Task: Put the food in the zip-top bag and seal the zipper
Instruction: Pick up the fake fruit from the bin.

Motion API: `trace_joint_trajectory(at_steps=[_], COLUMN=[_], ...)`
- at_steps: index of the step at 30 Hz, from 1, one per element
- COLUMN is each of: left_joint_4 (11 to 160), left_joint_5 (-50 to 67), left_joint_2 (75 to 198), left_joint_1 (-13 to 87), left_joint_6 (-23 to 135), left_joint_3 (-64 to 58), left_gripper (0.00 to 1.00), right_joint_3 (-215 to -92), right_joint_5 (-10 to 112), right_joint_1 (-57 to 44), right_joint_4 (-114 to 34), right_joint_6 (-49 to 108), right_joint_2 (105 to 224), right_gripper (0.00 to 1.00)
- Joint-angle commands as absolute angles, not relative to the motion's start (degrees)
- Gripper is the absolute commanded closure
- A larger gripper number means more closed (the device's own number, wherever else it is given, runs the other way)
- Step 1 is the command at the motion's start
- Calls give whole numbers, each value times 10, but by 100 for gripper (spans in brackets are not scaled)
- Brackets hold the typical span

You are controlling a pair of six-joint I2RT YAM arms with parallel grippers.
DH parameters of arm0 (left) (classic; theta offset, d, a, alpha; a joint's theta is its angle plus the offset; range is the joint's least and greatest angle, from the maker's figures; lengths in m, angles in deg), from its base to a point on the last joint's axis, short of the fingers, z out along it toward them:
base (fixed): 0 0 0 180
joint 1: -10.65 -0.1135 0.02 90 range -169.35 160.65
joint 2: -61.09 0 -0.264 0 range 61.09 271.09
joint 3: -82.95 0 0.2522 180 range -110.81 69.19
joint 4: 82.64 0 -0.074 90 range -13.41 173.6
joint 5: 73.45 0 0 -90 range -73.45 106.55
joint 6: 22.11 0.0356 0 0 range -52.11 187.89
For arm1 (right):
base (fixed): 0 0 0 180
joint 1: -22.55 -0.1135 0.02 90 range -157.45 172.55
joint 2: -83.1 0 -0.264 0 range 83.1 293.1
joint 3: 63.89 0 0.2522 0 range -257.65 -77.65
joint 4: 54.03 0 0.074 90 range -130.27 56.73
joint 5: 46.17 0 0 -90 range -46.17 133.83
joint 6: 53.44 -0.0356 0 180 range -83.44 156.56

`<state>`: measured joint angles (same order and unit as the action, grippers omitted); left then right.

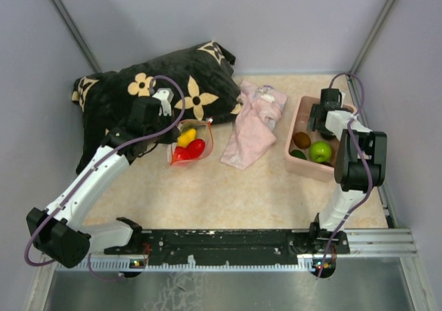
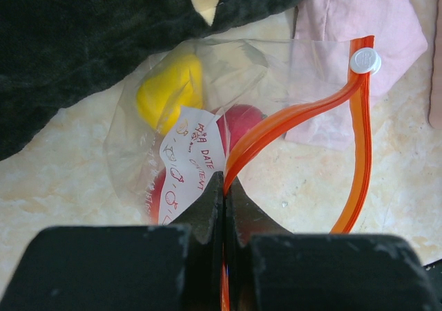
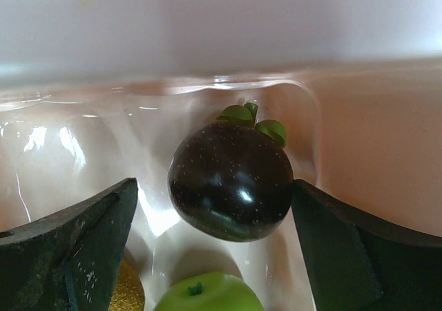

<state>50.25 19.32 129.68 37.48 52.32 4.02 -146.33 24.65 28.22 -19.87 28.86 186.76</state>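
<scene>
The zip-top bag [image 1: 191, 144] lies in front of the pillow, holding a yellow fruit [image 2: 169, 90] and two red fruits [image 2: 242, 121]. Its mouth gapes, with the orange zipper [image 2: 297, 114] curving up to a white slider [image 2: 364, 61]. My left gripper [image 2: 224, 180] is shut on the zipper strip at the mouth's near end. More food sits in the pink bin [image 1: 297, 160]: a dark glossy fruit [image 3: 231, 186] with green leaves, a green apple [image 1: 320, 151] and a brown fruit [image 1: 302, 139]. My right gripper [image 3: 214, 183] is open inside the bin, its fingers either side of the dark fruit.
A black pillow with cream flowers [image 1: 138, 97] lies behind the bag. A pale pink cloth [image 1: 252, 124] is crumpled between bag and bin. Grey walls close in the table on three sides, and the bin stands near the right wall.
</scene>
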Motion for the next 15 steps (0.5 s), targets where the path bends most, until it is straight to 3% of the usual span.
trace_joint_trajectory(at_steps=[1, 4, 15], left_joint_4=[523, 523, 523], left_joint_5=[175, 174, 169], left_joint_2=[1295, 1295, 1297], left_joint_1=[369, 369, 367], left_joint_6=[526, 526, 526], left_joint_3=[48, 50, 48], left_gripper=[100, 100, 100], right_joint_3=[-1476, -1476, -1469], right_joint_5=[268, 273, 294], right_joint_1=[295, 299, 300], right_joint_4=[-244, -249, -262], right_joint_6=[292, 291, 286], right_joint_2=[1880, 1886, 1847], right_gripper=[9, 11, 40])
